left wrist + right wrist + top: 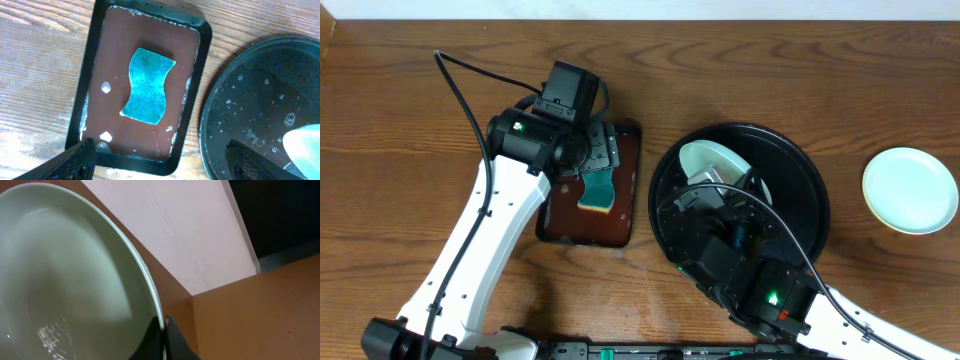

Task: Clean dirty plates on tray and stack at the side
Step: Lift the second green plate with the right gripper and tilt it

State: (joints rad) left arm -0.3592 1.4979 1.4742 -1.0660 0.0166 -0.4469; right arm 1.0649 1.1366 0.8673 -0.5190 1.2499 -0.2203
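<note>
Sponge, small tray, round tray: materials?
Sponge: looks like yellow foam under a teal, matte, speckled scouring face. Small tray: probably plastic, red-brown floor, black rim, wet sheen. Round tray: likely glossy black plastic; droplets and glare on it.

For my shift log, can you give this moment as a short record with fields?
left gripper: open, over the small tray, clear of the sponge
right gripper: shut on the held plate's rim
held plate: pale, tilted, over the black tray
mint plate: on the table, right of the black tray, apart from it
sponge: teal, lying flat in the small tray
</note>
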